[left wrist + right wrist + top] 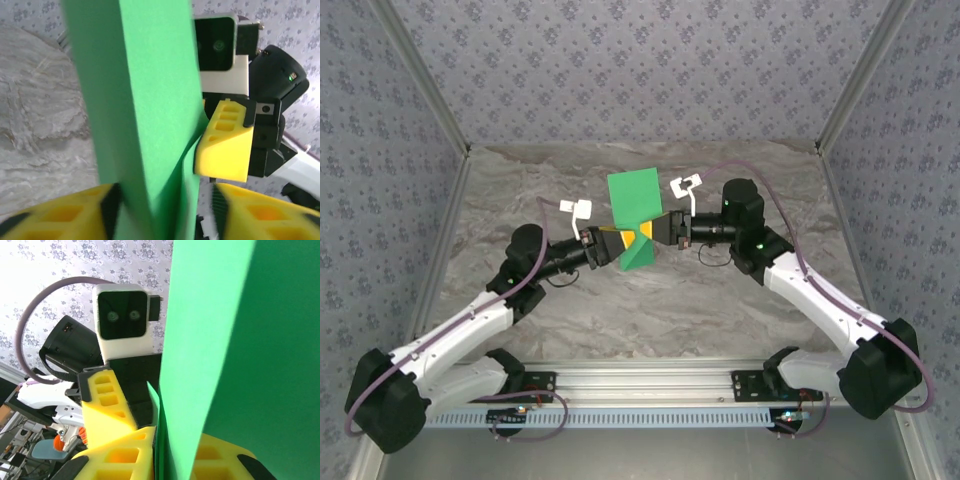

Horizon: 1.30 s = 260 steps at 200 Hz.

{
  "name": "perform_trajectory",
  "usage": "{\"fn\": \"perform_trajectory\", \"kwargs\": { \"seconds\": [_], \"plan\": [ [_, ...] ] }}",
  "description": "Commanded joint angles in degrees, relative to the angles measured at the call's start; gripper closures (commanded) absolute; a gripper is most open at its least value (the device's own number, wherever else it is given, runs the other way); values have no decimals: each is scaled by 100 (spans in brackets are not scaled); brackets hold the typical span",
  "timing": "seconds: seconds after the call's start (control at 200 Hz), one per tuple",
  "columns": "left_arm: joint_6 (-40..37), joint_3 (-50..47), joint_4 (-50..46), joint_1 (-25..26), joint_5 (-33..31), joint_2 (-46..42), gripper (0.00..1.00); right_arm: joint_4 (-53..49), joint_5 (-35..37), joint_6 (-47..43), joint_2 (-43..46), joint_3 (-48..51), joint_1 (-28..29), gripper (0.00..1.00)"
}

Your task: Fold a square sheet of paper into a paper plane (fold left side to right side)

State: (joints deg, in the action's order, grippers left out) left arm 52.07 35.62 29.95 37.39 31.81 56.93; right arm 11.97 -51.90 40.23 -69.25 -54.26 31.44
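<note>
The square sheet of paper (pixel 633 200) is bright green and hangs in the air above the table's middle, folded over on itself with a slanted lower part rather than a paper plane shape. My right gripper (pixel 655 232) is shut on its right edge; in the right wrist view the paper (pixel 225 340) is pinched between the yellow fingers (pixel 125 460). My left gripper (pixel 616 243) stands at the sheet's left side. In the left wrist view the folded paper (pixel 145 100) runs between its jaws (pixel 165 205), touching the left pad, with a gap at the right finger (pixel 265 212).
Both arms reach inward over the marbled tabletop (pixel 650 310), their fingertips close together. Patterned walls (pixel 640 60) enclose the back and sides. A metal rail (pixel 650 385) with the arm bases runs along the near edge. A purple cable (pixel 790 240) loops over the right arm.
</note>
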Motion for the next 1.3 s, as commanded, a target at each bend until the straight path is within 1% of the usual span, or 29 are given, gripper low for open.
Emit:
{"fn": "perform_trajectory", "kwargs": {
  "seconds": [0.0,0.1,0.185,0.215,0.245,0.32,0.38,0.425,0.46,0.52,0.54,0.58,0.64,0.7,0.764,0.854,0.949,1.054,1.159,1.294],
  "plan": [
    [-48,86,295,56,-123,-238,62,257,71,195,170,-57,21,81],
    [-55,95,235,63,-173,-260,76,127,142,106,249,-24,-17,71],
    [-166,130,-12,82,-267,-300,85,-443,313,-267,402,-50,-101,60],
    [-272,178,-230,108,-364,-325,86,-757,426,-364,475,-71,-161,57],
    [-432,239,-558,141,-511,-364,88,-1139,643,-761,563,-106,-204,54],
    [-944,478,-1705,307,-1108,-467,91,-2317,1347,-1388,791,-230,-340,45],
    [-1415,759,-2775,530,-1820,-478,96,-3315,2295,-1869,955,-363,-442,39],
    [-1752,983,-3578,744,-2479,-407,98,-4019,3216,-2105,1032,-471,-488,36],
    [-1926,1181,-4173,950,-3124,-313,100,-4449,3857,-2207,1089,-533,-553,33],
    [-2045,1533,-5148,1363,-4316,-37,100,-5024,4615,-2254,1207,-542,-730,29],
    [-2021,1643,-5457,1505,-4699,77,100,-5142,4754,-2252,1254,-514,-811,28],
    [-1835,1881,-6096,1819,-5697,343,100,-5270,4930,-2161,1387,-458,-1015,24],
    [-1290,2241,-7123,2111,-6754,815,100,-5353,5026,-2066,1623,-339,-1269,18],
    [-722,2627,-8026,2297,-7421,1414,100,-5362,5148,-2046,1867,-230,-1493,11],
    [-149,3117,-8863,2470,-7874,2110,100,-5395,5310,-2058,2066,-157,-1640,5],
    [475,3846,-9743,2636,-8165,3090,100,-5543,5558,-2077,2226,-134,-1769,1],
    [790,4498,-10242,2677,-8082,4112,100,-5702,5759,-2135,2323,-122,-1858,0],
    [839,4967,-10314,2669,-7782,5029,100,-5835,5867,-2208,2454,-88,-1922,0],
    [747,5435,-10287,2621,-7262,5830,100,-5915,5907,-2292,2597,-43,-1974,0],
    [554,6009,-10153,2590,-6729,6532,100,-5990,5917,-2371,2739,-15,-2044,0]
  ]
}}
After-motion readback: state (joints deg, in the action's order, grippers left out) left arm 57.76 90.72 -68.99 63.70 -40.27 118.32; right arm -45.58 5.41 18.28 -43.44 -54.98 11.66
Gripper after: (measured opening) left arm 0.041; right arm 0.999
